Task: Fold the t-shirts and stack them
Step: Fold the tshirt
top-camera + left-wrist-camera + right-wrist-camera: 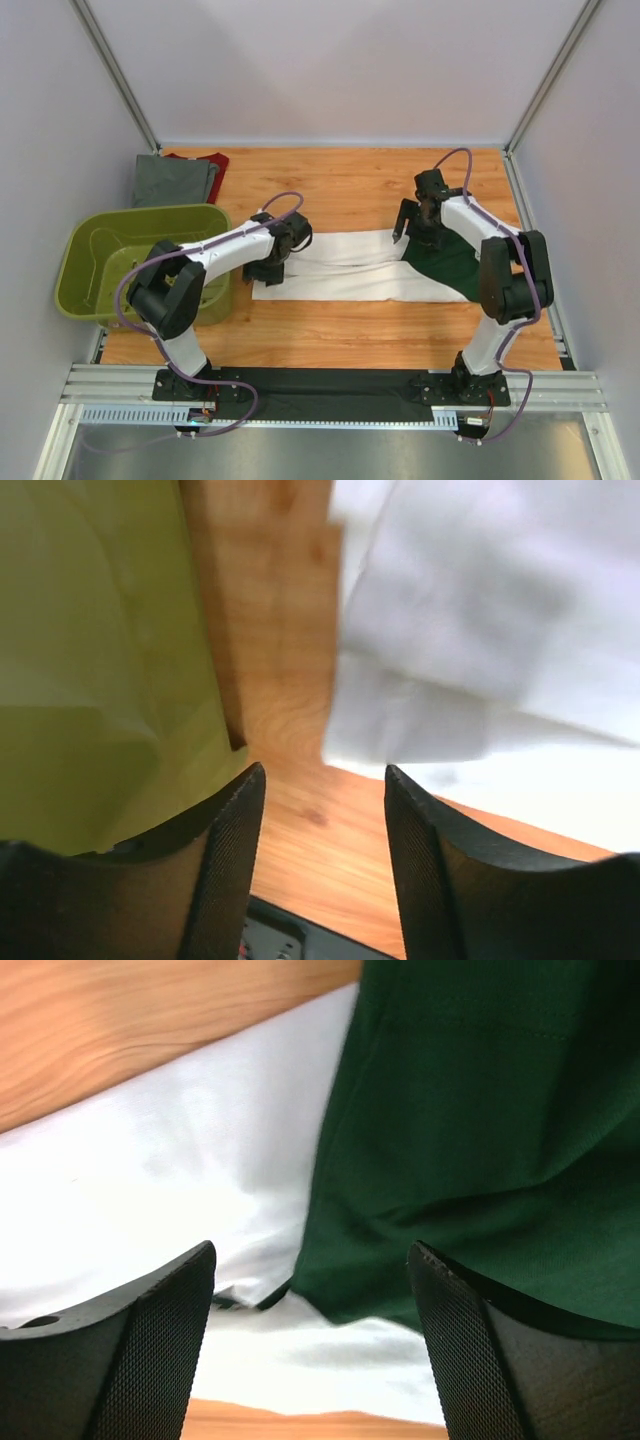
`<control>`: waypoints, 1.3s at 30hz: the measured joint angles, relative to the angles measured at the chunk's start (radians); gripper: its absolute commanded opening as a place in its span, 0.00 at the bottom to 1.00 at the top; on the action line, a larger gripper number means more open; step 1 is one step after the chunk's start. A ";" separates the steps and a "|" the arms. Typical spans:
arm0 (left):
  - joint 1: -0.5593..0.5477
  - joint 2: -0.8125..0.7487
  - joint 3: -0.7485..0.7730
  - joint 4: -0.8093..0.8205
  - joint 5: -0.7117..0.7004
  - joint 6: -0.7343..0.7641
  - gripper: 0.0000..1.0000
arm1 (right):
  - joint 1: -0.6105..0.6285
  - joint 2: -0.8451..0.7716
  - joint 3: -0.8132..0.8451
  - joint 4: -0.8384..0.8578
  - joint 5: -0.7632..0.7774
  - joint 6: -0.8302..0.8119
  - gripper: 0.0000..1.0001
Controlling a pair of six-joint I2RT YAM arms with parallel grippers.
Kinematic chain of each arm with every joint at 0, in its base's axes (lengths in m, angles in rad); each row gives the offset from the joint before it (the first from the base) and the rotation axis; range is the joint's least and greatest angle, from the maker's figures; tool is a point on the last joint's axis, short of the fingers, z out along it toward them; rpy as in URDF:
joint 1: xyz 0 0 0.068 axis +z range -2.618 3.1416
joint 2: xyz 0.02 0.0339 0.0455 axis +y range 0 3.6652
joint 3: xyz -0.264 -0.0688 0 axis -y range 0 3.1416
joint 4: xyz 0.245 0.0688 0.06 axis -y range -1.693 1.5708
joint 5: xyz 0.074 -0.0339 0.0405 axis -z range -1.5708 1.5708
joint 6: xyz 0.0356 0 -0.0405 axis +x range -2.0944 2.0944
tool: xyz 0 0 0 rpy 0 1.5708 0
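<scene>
The white t-shirt (345, 268) lies folded into a long strip across the middle of the table, its dark green shoulder part (448, 262) at the right end. My left gripper (268, 272) is open and empty over the shirt's left end; its wrist view shows the white cloth (480, 640) just beyond the fingers. My right gripper (412, 228) is open and empty above the green part, which fills its wrist view (480, 1130) beside white cloth (170, 1180). The grey t-shirt (172, 182) lies folded at the back left on the dark red t-shirt (212, 162).
An olive-green plastic basket (90, 262) stands at the left edge of the table, close to my left arm; its wall shows in the left wrist view (90, 660). Grey walls enclose the table at the back and sides.
</scene>
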 measured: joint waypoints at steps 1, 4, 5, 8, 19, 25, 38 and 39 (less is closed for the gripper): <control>0.000 0.000 0.037 -0.012 -0.001 0.005 0.60 | 0.000 -0.020 0.000 0.000 -0.010 -0.006 0.80; 0.000 -0.011 0.142 -0.007 0.006 0.017 0.64 | 0.008 -0.121 0.001 0.016 -0.056 -0.034 0.82; 0.000 -0.021 0.167 0.002 0.010 0.019 0.65 | 0.011 -0.149 0.001 0.027 -0.069 -0.042 0.82; 0.000 -0.050 0.202 0.025 0.030 0.008 0.76 | 0.036 -0.235 -0.003 0.073 -0.108 -0.060 0.85; 0.027 0.006 0.212 0.051 0.124 -0.350 0.90 | 0.056 -0.278 -0.081 0.105 -0.126 -0.030 0.87; 0.043 0.009 0.179 0.031 0.130 -0.587 0.92 | 0.056 -0.286 -0.081 0.101 -0.103 -0.030 0.87; 0.037 0.076 0.125 0.188 0.121 -0.747 0.95 | 0.055 -0.291 -0.081 0.098 -0.087 -0.031 0.87; 0.037 0.076 0.121 0.200 0.121 -0.750 0.95 | 0.055 -0.291 -0.081 0.097 -0.086 -0.031 0.87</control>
